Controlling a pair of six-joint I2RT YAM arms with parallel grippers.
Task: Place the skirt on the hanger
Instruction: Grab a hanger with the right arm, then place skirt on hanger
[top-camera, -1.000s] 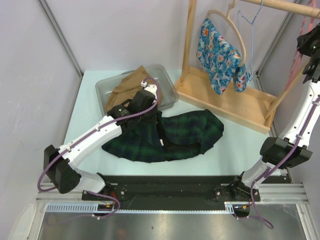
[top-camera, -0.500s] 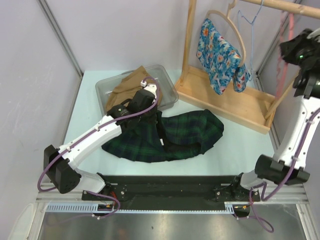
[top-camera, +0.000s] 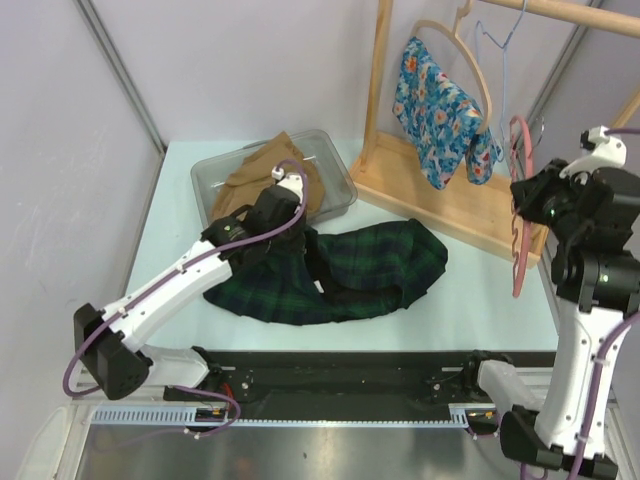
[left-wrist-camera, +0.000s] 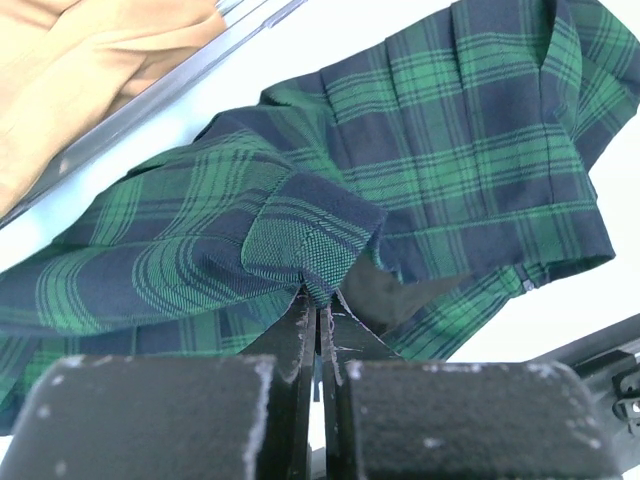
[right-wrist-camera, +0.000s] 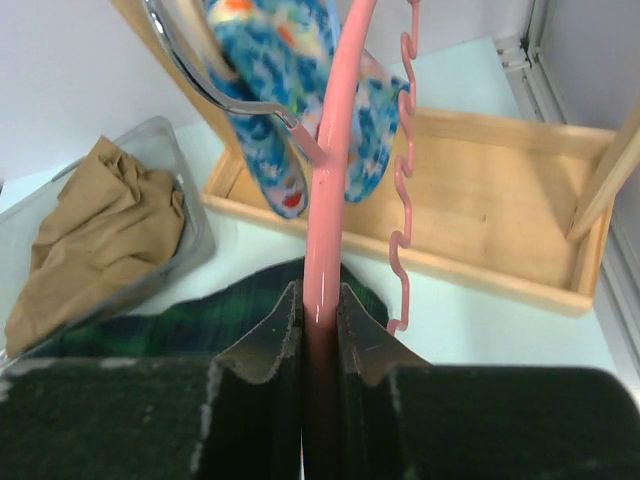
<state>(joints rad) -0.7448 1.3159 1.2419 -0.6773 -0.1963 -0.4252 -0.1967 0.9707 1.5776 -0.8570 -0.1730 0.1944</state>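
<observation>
left gripper (left-wrist-camera: 318, 305): clamped hard on a folded edge of the plaid skirt (left-wrist-camera: 450, 150), cloth bunched right at the tips.

skirt: the rest fans out ahead of those jaws, lying flat on the table. A tan garment (left-wrist-camera: 80, 60) sits further off, up and left of them, not touching.

pink hanger (right-wrist-camera: 325, 200): its smooth bar runs straight up out of the right jaws, with the wavy bar just beside it.

right gripper (right-wrist-camera: 318, 300): squeezed on that smooth bar, up in the air, with the skirt well below and ahead of the jaws.

step, my guess: get skirt and hanger together.

tip: lift the pinched edge so the cloth hangs free, then bring the hanger down beside it. That's a thin pinch, so go slow or it'll slip.
</observation>
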